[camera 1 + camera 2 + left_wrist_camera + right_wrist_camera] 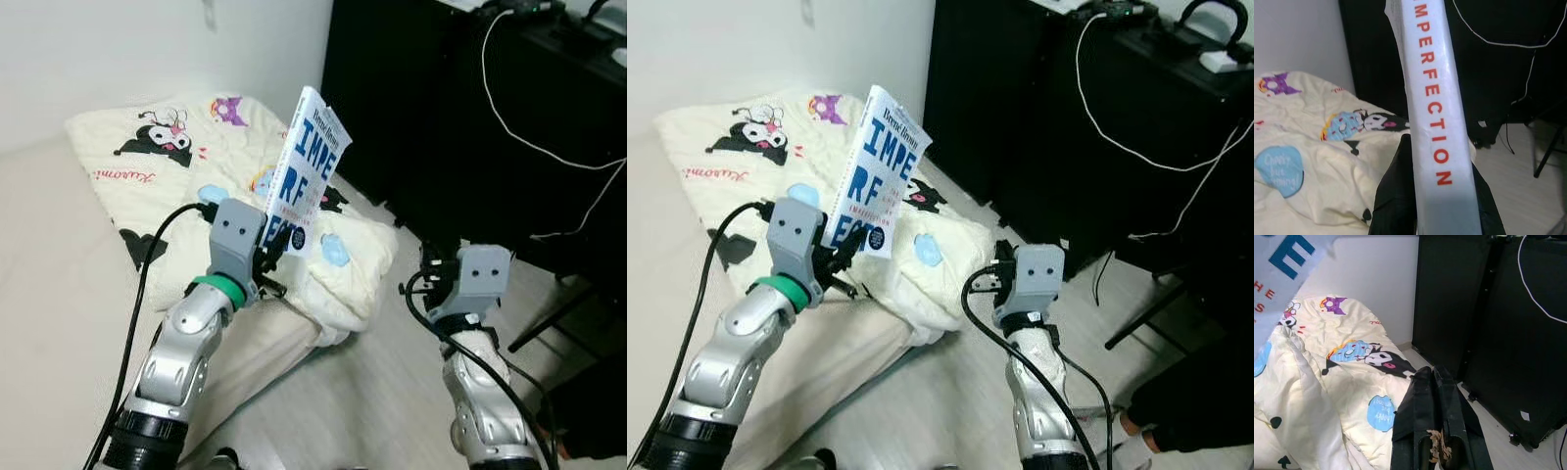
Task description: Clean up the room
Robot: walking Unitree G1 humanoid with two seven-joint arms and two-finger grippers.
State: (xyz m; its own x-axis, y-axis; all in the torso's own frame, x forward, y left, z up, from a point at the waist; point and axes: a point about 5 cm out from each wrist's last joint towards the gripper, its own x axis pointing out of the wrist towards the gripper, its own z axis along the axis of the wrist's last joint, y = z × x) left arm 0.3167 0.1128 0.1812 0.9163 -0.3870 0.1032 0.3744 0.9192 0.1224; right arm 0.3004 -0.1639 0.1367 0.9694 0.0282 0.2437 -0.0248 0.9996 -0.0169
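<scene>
A white book (309,166) with big blue letters on its cover stands upright, tilted a little, above the bed. My left gripper (271,257) is shut on its lower end. In the left wrist view the book's spine (1432,112) with red letters runs between the two black fingers (1396,191). My right gripper (1436,401) is raised over the floor to the right of the bed, shut with nothing in it. Its black fingers (1447,406) lie pressed together.
A cream blanket (196,166) with cartoon prints covers the bed (49,294) on the left. Black cabinets (470,108) stand behind and to the right, with a white cable (549,157) hanging across them. Pale floor (362,392) lies between the bed and the cabinets.
</scene>
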